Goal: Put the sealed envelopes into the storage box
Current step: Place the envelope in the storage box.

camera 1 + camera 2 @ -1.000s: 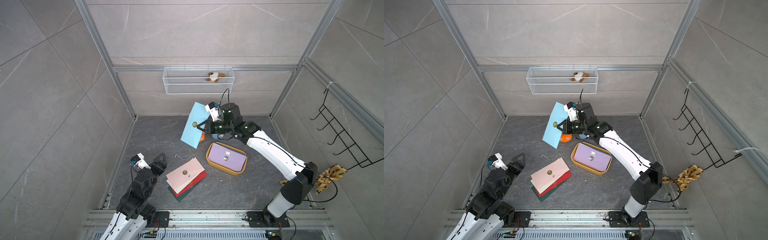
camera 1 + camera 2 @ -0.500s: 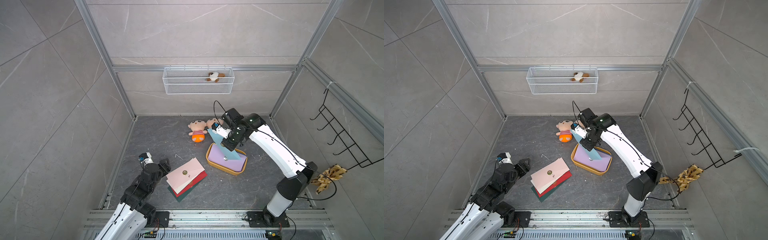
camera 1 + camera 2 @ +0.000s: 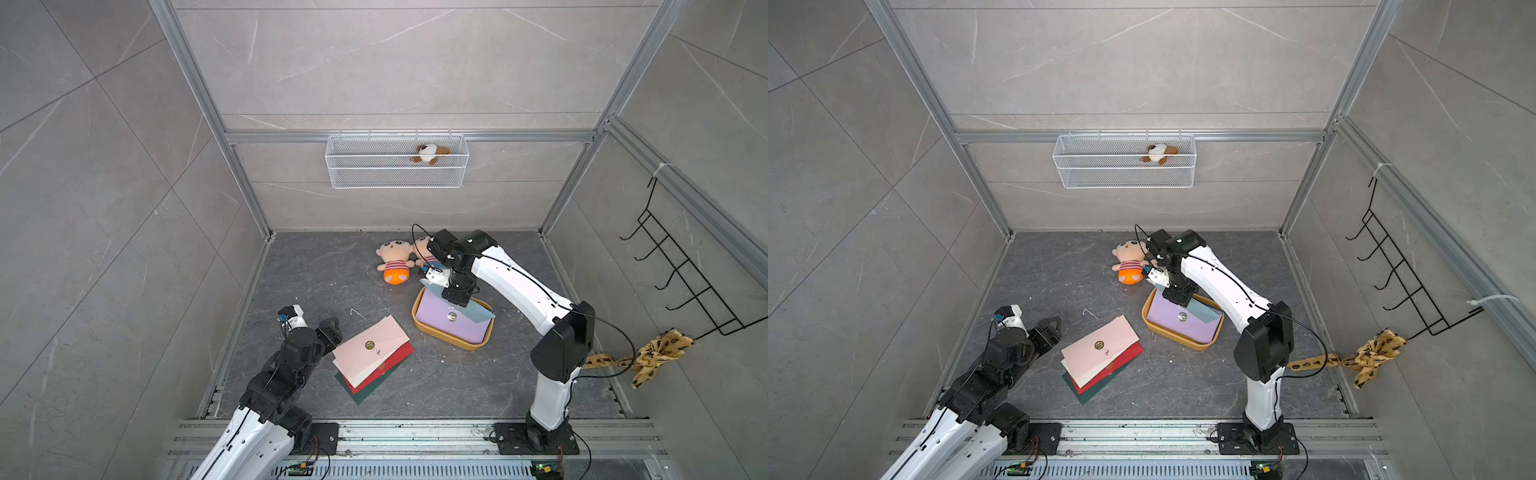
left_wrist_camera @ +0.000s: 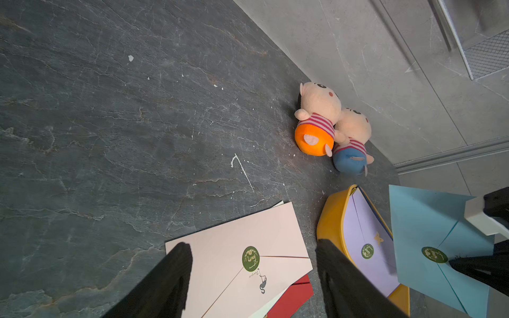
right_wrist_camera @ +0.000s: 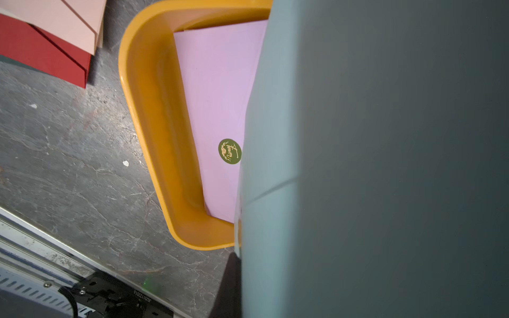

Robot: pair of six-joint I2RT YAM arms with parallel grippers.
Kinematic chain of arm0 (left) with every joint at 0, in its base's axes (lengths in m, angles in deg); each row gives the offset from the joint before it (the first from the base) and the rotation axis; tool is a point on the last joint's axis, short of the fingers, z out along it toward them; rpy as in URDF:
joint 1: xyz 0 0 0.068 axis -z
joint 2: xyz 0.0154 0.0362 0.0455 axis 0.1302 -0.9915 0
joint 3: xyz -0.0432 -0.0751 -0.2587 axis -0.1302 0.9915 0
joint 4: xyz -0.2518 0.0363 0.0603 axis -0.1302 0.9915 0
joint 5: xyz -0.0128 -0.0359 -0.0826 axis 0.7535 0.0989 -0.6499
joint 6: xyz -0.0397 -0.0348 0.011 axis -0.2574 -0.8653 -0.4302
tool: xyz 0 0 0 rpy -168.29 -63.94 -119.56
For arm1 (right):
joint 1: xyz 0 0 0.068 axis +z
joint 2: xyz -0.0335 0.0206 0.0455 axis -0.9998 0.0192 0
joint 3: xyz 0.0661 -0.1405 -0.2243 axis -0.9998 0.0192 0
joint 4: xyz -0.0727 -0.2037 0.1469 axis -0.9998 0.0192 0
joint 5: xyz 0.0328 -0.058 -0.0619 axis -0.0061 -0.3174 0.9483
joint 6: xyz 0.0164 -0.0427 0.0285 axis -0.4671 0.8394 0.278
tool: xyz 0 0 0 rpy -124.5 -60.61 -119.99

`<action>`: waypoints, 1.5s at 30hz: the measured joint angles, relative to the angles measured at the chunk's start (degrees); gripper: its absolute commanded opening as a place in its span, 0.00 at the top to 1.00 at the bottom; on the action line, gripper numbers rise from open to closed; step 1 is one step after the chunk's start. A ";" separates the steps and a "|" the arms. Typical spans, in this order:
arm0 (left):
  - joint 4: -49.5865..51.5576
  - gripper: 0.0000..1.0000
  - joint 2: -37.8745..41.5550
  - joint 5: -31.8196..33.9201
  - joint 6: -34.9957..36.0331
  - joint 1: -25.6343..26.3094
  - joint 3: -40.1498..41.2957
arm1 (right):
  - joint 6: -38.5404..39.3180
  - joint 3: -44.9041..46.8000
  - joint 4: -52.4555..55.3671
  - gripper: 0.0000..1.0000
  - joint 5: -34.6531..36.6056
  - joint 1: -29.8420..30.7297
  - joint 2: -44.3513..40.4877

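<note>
Mid-drop right now: my right end effector (image 3: 456, 300) is pinched on a light blue envelope (image 4: 418, 220), holding it tilted over the mustard-yellow storage box (image 5: 157, 115). A lilac envelope (image 5: 217, 82) already lies flat in there. Next I reckon I need to level it out, lower it inside the rim and let go, or a corner ends up hanging over the edge.

My left end effector (image 4: 253, 247) is spread wide above the pink envelope (image 3: 370, 349) topping the leftover pile, with a red envelope (image 4: 296, 293) and a dark green envelope (image 3: 360, 397) underneath. Probably the next grab.

The worktop (image 3: 324, 270) is dark and slate-looking, with grey tiled walls around it. Two plush dolls (image 3: 392, 264) sit near the back, and there's a white wire basket (image 3: 397, 166) on the wall.
</note>
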 measured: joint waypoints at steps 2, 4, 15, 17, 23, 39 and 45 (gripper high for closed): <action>0.00 0.24 0.00 0.00 0.00 0.00 0.00 | 0.63 1.18 -0.02 1.00 0.04 0.00 0.04; 0.00 0.24 0.00 0.00 0.00 0.00 0.00 | 0.98 2.19 -0.02 1.00 0.15 0.00 0.31; 0.00 0.24 0.00 0.00 0.02 0.00 0.00 | 2.64 3.72 -0.55 0.74 0.17 0.24 4.66; 0.00 0.24 0.00 0.00 0.02 0.00 0.00 | 2.75 3.72 -0.76 0.72 0.24 0.39 5.20; 0.00 0.24 0.00 -0.02 0.02 0.00 0.02 | 2.67 3.72 -1.38 0.71 0.37 0.68 5.81; 0.00 0.24 0.00 -0.13 0.02 0.00 0.13 | 2.34 -0.35 -3.76 0.96 4.48 0.66 10.80; 0.00 0.24 0.00 -0.24 0.02 0.00 0.13 | 2.21 -3.56 -2.99 1.00 3.93 0.66 13.29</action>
